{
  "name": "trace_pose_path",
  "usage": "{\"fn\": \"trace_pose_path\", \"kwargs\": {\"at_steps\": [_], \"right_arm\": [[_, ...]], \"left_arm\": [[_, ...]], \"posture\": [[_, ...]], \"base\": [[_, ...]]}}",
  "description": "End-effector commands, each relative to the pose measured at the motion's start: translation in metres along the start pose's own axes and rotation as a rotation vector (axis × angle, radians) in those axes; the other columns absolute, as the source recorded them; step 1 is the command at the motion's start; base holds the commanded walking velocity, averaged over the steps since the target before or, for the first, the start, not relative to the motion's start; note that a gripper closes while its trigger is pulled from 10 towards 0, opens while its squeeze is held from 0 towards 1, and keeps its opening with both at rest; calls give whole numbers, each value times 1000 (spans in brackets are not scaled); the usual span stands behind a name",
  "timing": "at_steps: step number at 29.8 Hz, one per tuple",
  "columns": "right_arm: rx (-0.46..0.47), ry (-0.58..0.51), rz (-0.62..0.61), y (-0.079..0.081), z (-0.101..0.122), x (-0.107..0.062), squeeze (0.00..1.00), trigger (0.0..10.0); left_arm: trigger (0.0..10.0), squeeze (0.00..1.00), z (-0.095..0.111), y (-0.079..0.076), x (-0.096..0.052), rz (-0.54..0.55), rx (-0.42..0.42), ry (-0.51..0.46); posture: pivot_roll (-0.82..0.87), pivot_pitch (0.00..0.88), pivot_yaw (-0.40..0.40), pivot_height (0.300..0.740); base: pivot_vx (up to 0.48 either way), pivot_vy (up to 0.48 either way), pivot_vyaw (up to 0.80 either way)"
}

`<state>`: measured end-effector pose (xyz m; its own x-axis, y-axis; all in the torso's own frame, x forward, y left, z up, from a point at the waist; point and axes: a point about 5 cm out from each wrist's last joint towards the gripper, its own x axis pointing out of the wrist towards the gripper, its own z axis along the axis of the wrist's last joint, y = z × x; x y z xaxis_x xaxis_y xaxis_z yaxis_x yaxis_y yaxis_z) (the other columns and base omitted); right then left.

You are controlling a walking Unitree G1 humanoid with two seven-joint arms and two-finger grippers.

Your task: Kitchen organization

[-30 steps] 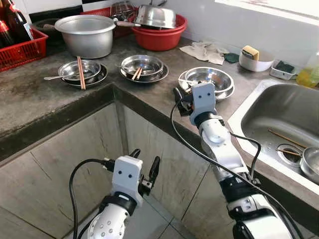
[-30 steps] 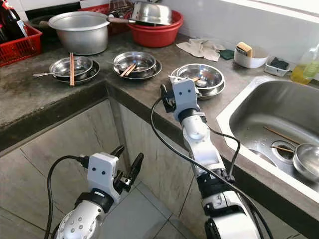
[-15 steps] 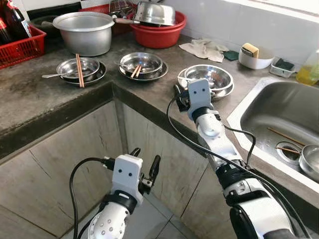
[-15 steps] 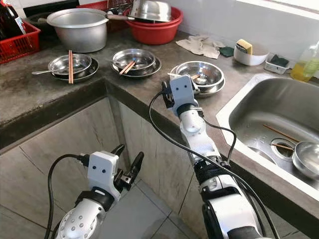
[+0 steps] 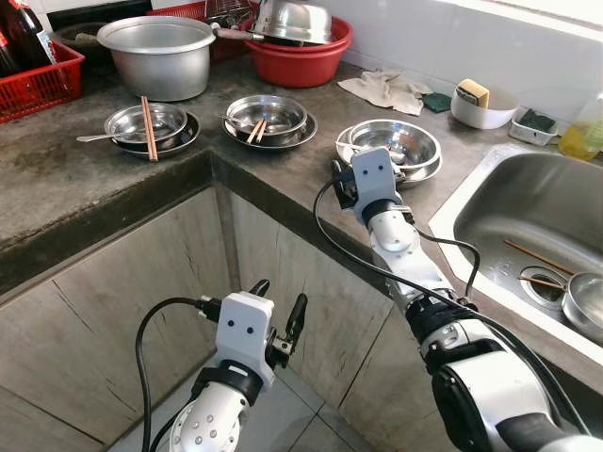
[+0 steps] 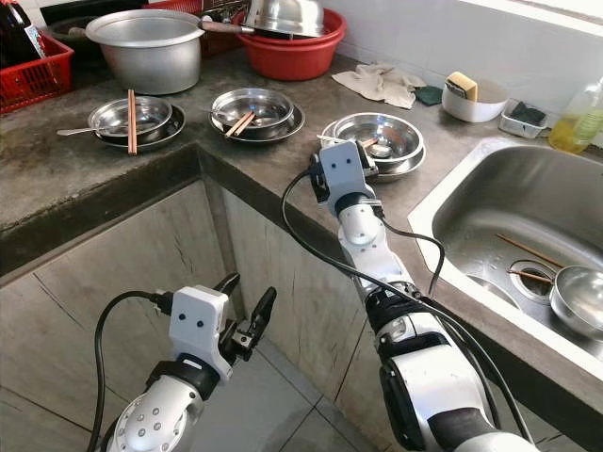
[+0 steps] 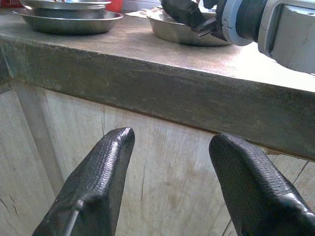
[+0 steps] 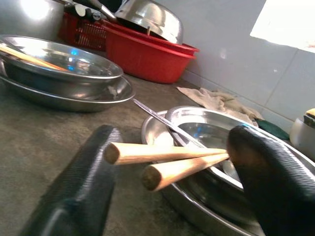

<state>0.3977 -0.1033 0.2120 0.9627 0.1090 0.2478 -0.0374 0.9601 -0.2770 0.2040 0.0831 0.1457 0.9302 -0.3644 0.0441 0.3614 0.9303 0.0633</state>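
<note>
Jaws spread on both grippers; the right gripper (image 8: 167, 182) straddles the chopsticks (image 8: 167, 160).

The chopsticks lie across the near rim of the bowl (image 5: 394, 143) closest to the sink (image 5: 537, 212). The left gripper (image 5: 278, 311) hangs below that bowl. To grasp well, I'd centre both sticks between the fingers (image 8: 83, 187), then close evenly.

Your right tool (image 8: 167, 167) sits low over the grey surface (image 8: 44, 132), fingers spread either side of two wooden chopsticks (image 8: 167, 160) resting on a steel bowl (image 8: 197, 147).
</note>
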Motion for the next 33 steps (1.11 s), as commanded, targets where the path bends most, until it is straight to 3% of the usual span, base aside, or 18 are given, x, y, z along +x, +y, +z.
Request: {"fn": "trace_pose_path", "kwargs": {"at_steps": [1, 23, 33], "right_arm": [[11, -21, -25, -6, 5, 4, 0, 0], [20, -67, -43, -7, 15, 10, 0, 0], [42, -165, -139, -24, 36, 12, 0, 0]], "left_arm": [[10000, 0, 3, -2, -1, 5, 0, -12], [10000, 0, 4, -1, 1, 4, 8, -16], [10000, 0, 3, 0, 4, 7, 11, -18]], "posture": [[84, 117, -98, 740], [83, 104, -98, 740], [84, 101, -92, 740]], "base": [[0, 0, 0], [0, 0, 0], [0, 0, 0]]}}
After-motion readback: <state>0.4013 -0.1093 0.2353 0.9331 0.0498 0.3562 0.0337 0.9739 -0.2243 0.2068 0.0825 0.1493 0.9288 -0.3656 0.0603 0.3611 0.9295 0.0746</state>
